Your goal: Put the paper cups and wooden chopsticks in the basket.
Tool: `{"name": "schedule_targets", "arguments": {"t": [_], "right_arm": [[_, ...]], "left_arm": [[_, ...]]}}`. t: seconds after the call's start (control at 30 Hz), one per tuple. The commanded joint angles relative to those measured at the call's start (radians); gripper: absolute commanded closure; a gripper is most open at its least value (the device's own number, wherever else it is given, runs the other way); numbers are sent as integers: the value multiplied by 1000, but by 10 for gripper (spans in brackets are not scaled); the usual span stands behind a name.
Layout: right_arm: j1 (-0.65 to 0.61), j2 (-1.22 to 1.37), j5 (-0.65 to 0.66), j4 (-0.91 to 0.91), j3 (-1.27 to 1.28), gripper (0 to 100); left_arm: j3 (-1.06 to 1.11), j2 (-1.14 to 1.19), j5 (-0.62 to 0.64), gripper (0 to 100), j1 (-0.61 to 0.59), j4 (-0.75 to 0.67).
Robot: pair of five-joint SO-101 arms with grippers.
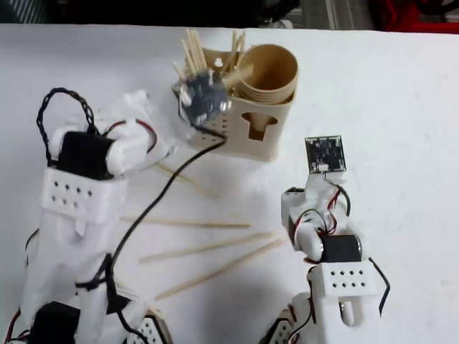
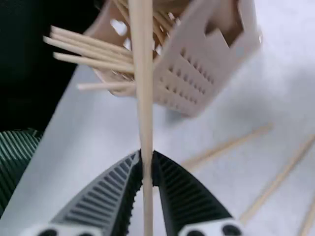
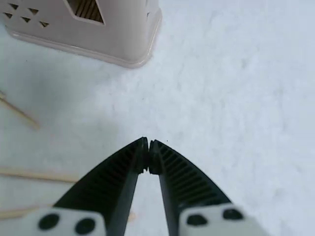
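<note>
From above, the basket [image 1: 280, 143] holds stacked paper cups [image 1: 271, 72], with several loose chopsticks [image 1: 188, 223] lying on the table [image 1: 401, 93] before it. In the left wrist view, the left gripper [image 2: 146, 169] is clamped on one chopstick [image 2: 142, 88] that points at the basket. In the right wrist view, the right gripper [image 3: 148, 156] is pinched closed on nothing, over the table near the basket.

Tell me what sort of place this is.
Probably a robotics lab bench rather than a kitchen: two arms with exposed wiring sit on a white table, with a basket of cups and loose chopsticks laid out like practice props.
</note>
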Motion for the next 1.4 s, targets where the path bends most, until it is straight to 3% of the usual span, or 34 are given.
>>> {"name": "schedule_targets", "arguments": {"t": [0.0,0.27,0.47,0.6,0.83,1.0,1.37], "right_arm": [[8,-22,-8,-15,-12,981],[2,-22,-8,-15,-12,981],[1,-22,-8,-15,-12,981],[1,-22,-8,-15,-12,981],[1,-22,-8,-15,-12,981],[1,-22,-8,-36,-8,981],[5,-22,-8,-39,-6,981]], "left_arm": [[-120,-39,173,977,56,-130],[-80,-22,471,977,85,-615],[3,91,589,977,84,-948],[6,194,603,977,88,-1073],[12,315,603,966,90,-1088],[2,332,624,819,88,-965],[5,148,624,824,54,-713]]}}
